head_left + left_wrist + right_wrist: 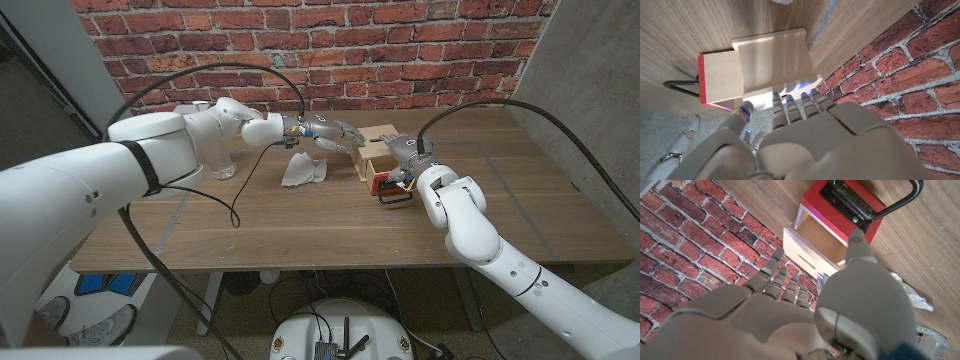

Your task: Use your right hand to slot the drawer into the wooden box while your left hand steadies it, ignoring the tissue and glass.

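Partly seated: drawer [385, 178] juts from box [372, 147] toward right hand [402, 160], which grips it; left hand [325, 133], fingers apart, touches box's far end.

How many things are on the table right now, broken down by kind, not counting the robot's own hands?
Wooden box: 1
Drawer, red front with black handle, partly in the box: 1
Tissue: 1
Glass: 1
Total: 4
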You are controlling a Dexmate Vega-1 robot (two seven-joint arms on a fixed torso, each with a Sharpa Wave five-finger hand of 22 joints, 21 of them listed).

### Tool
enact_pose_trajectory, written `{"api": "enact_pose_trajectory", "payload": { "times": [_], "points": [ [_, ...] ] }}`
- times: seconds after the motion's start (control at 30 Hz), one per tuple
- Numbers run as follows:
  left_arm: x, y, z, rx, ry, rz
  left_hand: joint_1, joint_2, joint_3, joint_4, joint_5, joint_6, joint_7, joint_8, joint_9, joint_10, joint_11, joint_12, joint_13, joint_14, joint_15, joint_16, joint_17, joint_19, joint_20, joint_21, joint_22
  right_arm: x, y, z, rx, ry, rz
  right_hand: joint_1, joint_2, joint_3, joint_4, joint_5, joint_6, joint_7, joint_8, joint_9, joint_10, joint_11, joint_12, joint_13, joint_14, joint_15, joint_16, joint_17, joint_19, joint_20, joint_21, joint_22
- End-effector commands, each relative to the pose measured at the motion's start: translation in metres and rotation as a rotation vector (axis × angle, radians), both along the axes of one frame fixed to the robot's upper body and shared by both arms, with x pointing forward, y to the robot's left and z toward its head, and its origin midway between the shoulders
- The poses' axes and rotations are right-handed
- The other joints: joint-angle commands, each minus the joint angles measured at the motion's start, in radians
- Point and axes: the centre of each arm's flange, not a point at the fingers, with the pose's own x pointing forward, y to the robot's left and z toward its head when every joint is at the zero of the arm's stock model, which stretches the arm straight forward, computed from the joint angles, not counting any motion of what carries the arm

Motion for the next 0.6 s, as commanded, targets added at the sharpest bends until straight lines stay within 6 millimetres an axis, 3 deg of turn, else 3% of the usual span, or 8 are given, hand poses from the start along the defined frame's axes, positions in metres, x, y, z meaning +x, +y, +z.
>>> {"api": "enact_pose_trajectory", "payload": {
  "times": [0.03,0.6],
  "points": [
    [-0.002,0.001,0.001,-0.01,-0.012,-0.016,0.006,0.082,0.008,-0.001,-0.004,0.012,0.0,0.005,0.001,0.014,-0.005,0.007,0.003,0.011,-0.101,0.003,0.004,0.006,-0.125,0.002,0.002,0.006,-0.004,-0.013,-0.076,-0.082,-0.035,-0.012,-0.002,-0.005,0.0,0.01,-0.03,0.008,0.002,0.0,-0.02,0.004,0.006,0.0,-0.013,0.002,0.004,-0.006,-0.01,-0.001,-0.014,0.001],
    [-0.002,0.001,0.001,-0.013,-0.007,-0.016,0.007,0.082,0.012,-0.004,-0.004,0.017,0.002,0.003,0.002,0.017,-0.004,0.005,0.003,0.018,-0.103,0.003,0.003,0.015,-0.124,0.003,0.002,0.018,-0.007,-0.024,-0.098,-0.137,-0.044,-0.046,-0.009,-0.018,0.013,0.02,-0.043,0.018,0.011,0.0,-0.028,0.008,0.013,-0.001,-0.017,0.012,0.013,-0.017,-0.002,0.006,-0.036,0.001]
  ]
}}
